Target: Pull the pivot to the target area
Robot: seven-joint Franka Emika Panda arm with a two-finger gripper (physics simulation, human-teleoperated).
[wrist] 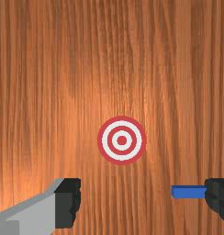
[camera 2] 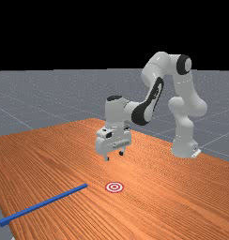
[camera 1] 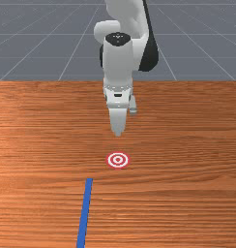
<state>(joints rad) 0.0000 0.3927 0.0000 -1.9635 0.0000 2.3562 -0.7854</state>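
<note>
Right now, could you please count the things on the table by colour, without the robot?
Blue: 1, the long stick
Red and white: 1, the round target
Total: 2

Counter [camera 1: 187,121] is orange-brown wood, grain streaked. Blue stick [camera 1: 85,213] lies on it; red-and-white ringed target [camera 1: 117,160] sits near one end, not touching.
</note>
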